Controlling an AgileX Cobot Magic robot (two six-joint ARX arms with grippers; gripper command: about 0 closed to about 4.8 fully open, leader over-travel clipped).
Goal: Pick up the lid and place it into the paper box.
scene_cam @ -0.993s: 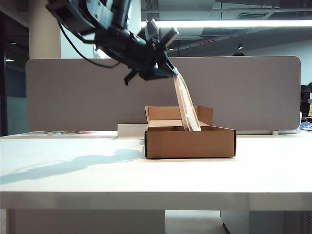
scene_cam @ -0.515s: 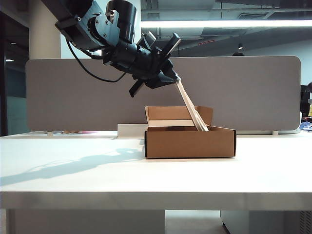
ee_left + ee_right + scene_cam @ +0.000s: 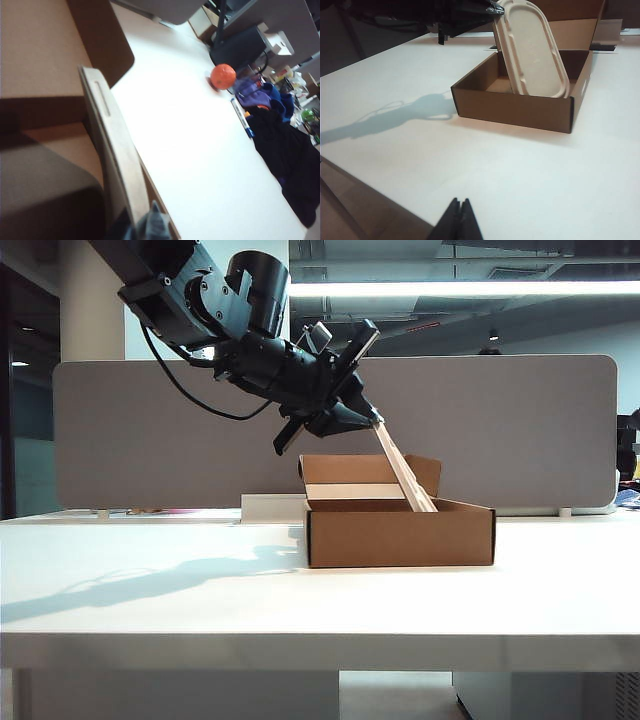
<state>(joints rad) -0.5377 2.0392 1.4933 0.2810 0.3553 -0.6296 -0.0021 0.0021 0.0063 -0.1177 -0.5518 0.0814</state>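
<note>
Gripping the lid (image 3: 404,472) by its top edge, the left gripper (image 3: 372,418) leaned it into the box (image 3: 400,536) to lower it flat; the right gripper (image 3: 460,210) stayed closed near the table's (image 3: 150,600) front edge.

White table (image 3: 200,600), smooth, matte. Brown paper box (image 3: 400,537) sits directly on it, just right of centre, rear flap upright. Orange ball (image 3: 223,76) rests well to the right of box.
</note>
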